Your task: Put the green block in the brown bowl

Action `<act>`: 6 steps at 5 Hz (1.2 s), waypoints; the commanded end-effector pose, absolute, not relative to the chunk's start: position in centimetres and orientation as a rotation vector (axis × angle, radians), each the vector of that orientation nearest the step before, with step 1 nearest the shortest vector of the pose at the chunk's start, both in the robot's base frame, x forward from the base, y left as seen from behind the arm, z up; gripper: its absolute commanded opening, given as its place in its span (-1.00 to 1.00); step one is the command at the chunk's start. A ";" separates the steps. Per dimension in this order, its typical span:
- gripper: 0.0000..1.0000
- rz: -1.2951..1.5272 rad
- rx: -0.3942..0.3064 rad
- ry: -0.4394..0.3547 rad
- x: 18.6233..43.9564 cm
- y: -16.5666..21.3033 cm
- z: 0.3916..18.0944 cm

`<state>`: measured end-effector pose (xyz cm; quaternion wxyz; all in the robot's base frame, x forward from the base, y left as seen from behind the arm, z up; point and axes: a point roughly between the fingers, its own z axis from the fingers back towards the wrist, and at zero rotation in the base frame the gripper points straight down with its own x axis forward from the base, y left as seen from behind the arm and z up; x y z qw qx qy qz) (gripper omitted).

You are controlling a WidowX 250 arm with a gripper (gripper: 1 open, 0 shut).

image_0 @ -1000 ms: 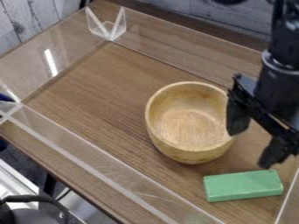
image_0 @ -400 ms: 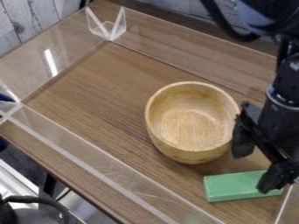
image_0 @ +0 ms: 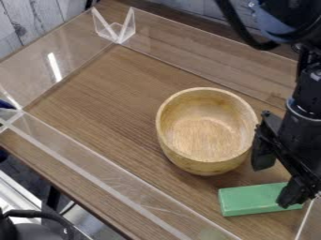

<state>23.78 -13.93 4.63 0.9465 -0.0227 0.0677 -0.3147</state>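
Observation:
The green block lies flat on the wooden table, just in front and to the right of the brown bowl. The bowl is empty and stands upright. My black gripper points down over the block's right end, open, with nothing held. One finger stands behind the block close to the bowl's right wall. The other finger covers the block's right end. I cannot tell whether either finger touches the block.
Clear acrylic walls fence the wooden tabletop on the left and front. A small clear bracket stands at the back. The front wall runs close below the block.
The gripper has come down and slightly toward the front, from beside the bowl to over the block's right end. It stayed open. Bowl and block have not moved.

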 end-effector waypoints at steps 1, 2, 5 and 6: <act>1.00 -0.645 -0.052 0.091 24.7 -14.0 5.3; 1.00 -0.651 -0.053 0.082 24.9 -14.0 5.1; 1.00 -0.669 -0.048 0.039 25.3 -13.7 5.4; 1.00 -0.675 -0.046 0.025 25.4 -13.6 5.5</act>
